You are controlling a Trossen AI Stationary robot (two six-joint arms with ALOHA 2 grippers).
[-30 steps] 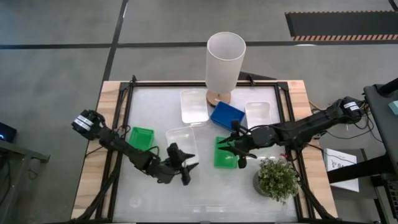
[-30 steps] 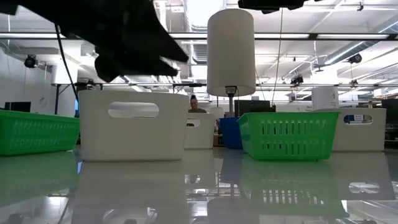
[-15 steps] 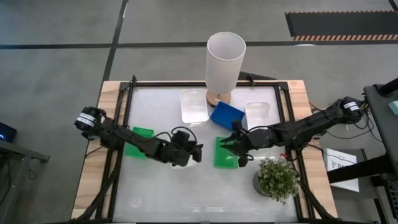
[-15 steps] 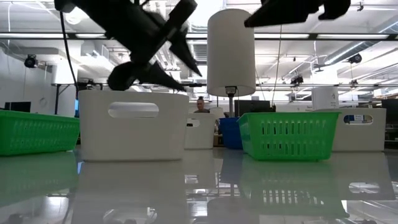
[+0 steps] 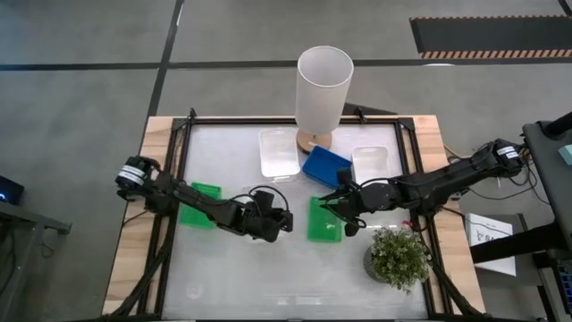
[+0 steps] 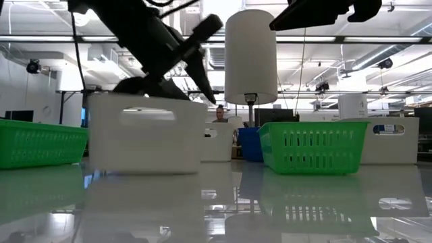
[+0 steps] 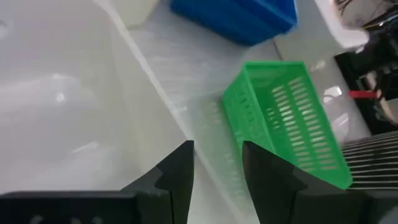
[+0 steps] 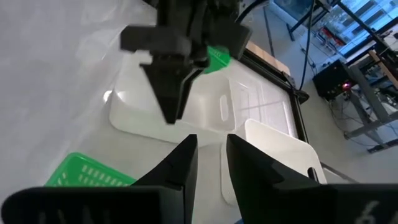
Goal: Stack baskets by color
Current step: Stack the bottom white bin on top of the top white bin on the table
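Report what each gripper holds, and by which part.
Left gripper sits at the white basket's rim; whether it grips cannot be told. Right gripper holds nothing, above the green basket.

Tall white cylinder (image 5: 323,88) upright on round wooden base (image 5: 313,141), at far middle of tabletop (image 5: 232,277). In low view cylinder (image 6: 250,55) rises on thin stem.
Potted plant (image 5: 399,256), green foliage in grey pot, at near right part of tabletop.
Tabletop glossy white, bounded by black frame (image 5: 179,152); wood board (image 5: 134,241) shows outside frame at left and right.
Grey floor (image 5: 80,89) around, dark seams; black-striped mat (image 5: 487,36) at far right.
Person (image 6: 219,113) in room background, low view, partly hidden.
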